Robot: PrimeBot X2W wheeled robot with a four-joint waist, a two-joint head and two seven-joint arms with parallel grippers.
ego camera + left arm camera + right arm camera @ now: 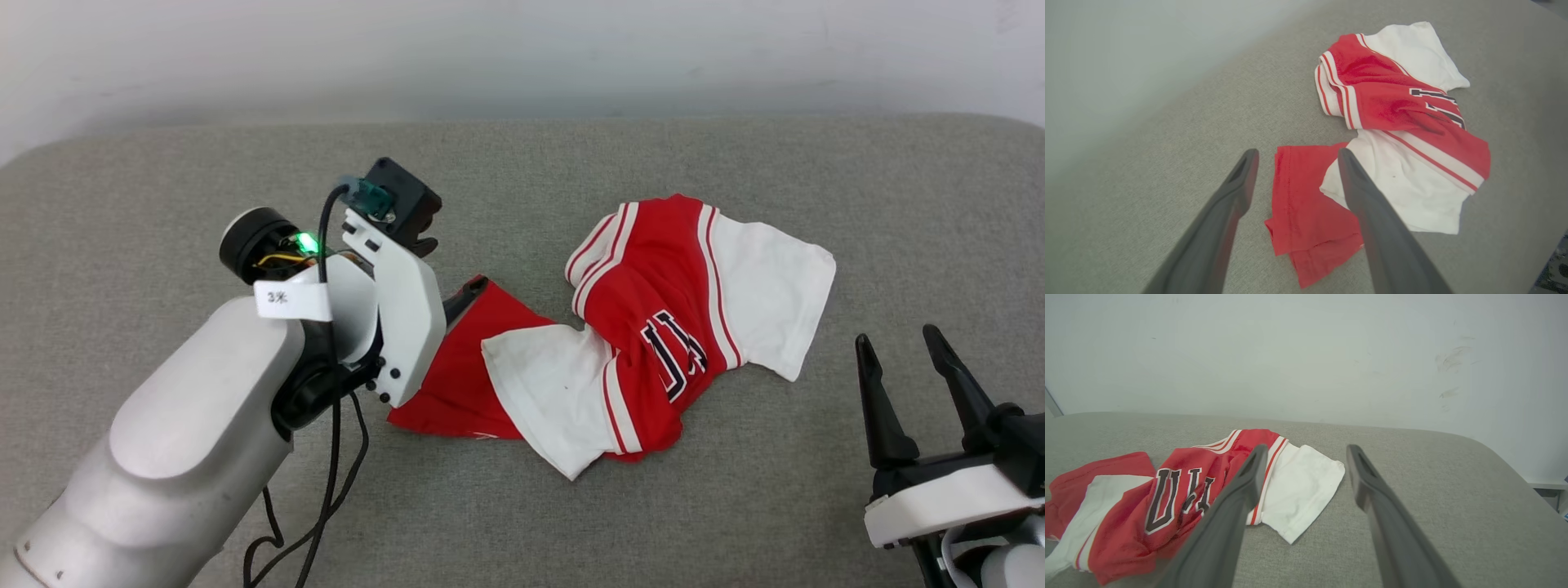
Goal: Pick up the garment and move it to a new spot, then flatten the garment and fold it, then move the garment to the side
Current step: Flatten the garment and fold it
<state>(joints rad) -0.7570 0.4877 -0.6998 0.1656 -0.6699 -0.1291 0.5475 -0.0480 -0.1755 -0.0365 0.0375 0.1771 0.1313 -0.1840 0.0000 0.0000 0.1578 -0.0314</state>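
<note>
The garment (653,318) lies crumpled in the middle of the grey padded table (571,163): red body, white sleeves, striped trim, black letters partly folded under. My left gripper (459,304) reaches in from the left at the garment's red hem corner. In the left wrist view the left gripper (1296,153) is open, its fingers (1367,204) on either side of the red hem of the garment (1392,110), with nothing pinched. My right gripper (896,336) stands open at the lower right, apart from the white sleeve. The right gripper (1307,448) points past the sleeve of the garment (1180,490).
A pale wall (522,57) runs behind the table's far edge. A black cable (331,490) hangs from my left forearm over the near left of the table. Bare grey surface lies on all sides of the shirt. The table's rounded right corner (1494,453) drops off beyond my right gripper.
</note>
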